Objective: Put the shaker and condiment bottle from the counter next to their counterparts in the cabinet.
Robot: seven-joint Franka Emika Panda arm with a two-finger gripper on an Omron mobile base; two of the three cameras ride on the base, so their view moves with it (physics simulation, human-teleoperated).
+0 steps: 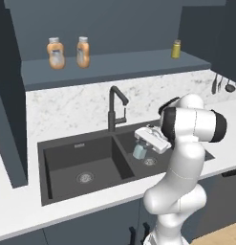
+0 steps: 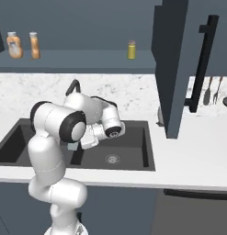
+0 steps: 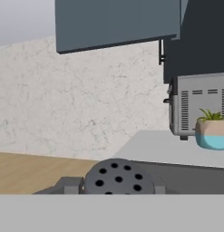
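My gripper (image 1: 141, 143) is shut on the shaker (image 1: 139, 152), a small pale blue-grey one, and holds it in the air above the right basin of the sink. In the hand view its dark grey, holed cap (image 3: 117, 177) sits between my fingers. On the shelf of the open cabinet (image 1: 114, 64) two alike orange bottles with pale caps (image 1: 56, 53) (image 1: 82, 51) stand side by side at the left. Which one is the condiment bottle from the counter I cannot tell. A yellow-green shaker (image 1: 176, 49) stands at the shelf's right end. The white marble counter (image 1: 24, 210) runs around the sink.
A black faucet (image 1: 114, 107) rises behind the dark double sink (image 1: 57, 162). The open cabinet door (image 2: 172, 69) with its black bar handle (image 2: 202, 59) juts out at the right. Utensils (image 2: 216, 92) hang on the wall. The hand view looks sideways at a toaster oven (image 3: 199, 106) and a potted plant (image 3: 213, 131).
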